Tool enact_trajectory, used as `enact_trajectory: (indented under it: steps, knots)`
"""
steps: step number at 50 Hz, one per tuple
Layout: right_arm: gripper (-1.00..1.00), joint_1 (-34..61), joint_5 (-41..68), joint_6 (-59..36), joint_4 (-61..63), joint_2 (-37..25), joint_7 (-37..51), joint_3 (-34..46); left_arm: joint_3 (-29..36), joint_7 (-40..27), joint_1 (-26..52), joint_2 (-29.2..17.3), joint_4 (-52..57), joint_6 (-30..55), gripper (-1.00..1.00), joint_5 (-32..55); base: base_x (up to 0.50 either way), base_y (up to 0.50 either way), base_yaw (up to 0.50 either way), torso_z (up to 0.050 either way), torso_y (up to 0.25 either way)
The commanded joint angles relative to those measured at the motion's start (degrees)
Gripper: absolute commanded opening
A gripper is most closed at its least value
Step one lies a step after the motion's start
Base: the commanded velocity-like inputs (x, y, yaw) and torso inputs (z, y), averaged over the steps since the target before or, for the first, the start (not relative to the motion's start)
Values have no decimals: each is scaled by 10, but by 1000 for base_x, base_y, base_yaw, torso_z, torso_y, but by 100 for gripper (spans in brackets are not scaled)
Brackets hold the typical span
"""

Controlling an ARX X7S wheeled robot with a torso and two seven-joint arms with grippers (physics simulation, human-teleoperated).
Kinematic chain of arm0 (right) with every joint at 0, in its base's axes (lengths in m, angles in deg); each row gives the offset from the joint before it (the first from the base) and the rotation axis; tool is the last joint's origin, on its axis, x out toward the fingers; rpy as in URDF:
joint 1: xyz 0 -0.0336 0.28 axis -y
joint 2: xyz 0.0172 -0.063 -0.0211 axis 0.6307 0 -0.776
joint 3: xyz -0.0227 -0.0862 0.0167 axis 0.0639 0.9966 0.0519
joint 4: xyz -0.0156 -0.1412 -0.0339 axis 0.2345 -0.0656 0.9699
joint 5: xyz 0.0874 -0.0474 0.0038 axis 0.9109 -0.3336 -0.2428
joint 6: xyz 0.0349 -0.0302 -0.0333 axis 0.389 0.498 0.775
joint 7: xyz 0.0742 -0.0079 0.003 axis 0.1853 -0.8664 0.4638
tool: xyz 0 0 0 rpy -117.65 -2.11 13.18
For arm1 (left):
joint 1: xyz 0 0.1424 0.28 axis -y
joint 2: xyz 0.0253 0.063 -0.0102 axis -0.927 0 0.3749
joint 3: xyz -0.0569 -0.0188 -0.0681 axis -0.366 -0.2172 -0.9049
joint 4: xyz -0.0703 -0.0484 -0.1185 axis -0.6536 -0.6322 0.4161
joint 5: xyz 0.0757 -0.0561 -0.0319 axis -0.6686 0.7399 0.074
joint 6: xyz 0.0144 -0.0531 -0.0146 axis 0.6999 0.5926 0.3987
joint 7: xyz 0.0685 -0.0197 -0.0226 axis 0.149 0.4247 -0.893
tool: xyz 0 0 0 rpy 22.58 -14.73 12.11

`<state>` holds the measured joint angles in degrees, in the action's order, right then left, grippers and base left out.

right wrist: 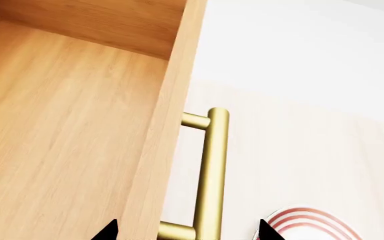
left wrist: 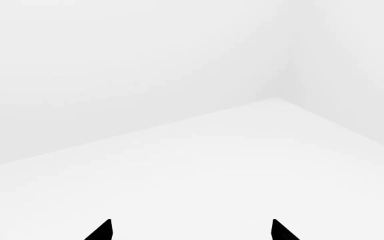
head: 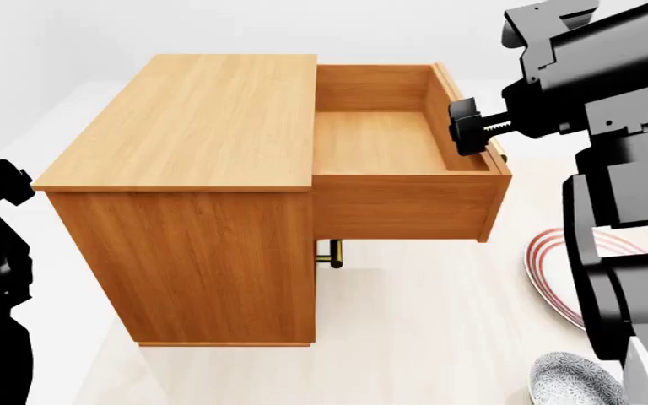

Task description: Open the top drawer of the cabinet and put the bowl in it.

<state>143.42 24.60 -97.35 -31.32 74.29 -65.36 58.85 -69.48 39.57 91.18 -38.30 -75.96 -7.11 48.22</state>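
Head view: boxy wood-grain cabinet (head: 189,169), shallow top drawer (head: 397,143) out, speckled round bowl (head: 577,381).

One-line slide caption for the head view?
Top drawer of the cabinet pulled open and empty, right gripper at its front edge; bowl waits on the floor.

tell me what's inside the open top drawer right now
Nothing shows inside the top drawer: only its bare wood floor. The right arm hides a bit of its front corner. The bowl sits on the floor, outside.
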Motion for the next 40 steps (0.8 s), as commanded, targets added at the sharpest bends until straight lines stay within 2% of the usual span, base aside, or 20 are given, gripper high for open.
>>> enact_trajectory:
  steps: [1,29,34,36,40]
  knots:
    - [100,1,-13,0,6,-17,4,7,1,-1,1,0,0,0,100,0,0,0,0,0,0]
    - [100,3,-23,18,-14,-41,21,15,1,-1,0,-1,0,0,100,0,0,0,0,0,0]
    - [100,38,20,1,12,-39,29,-95,0,-1,-1,0,0,0,100,0,0,0,0,0,0]
    - [100,46,26,-13,35,-42,29,-114,0,-1,-1,-1,0,0,100,0,0,0,0,0,0]
    - [100,53,44,-38,135,-54,20,-176,0,-1,-1,0,0,1,100,0,0,0,0,0,0]
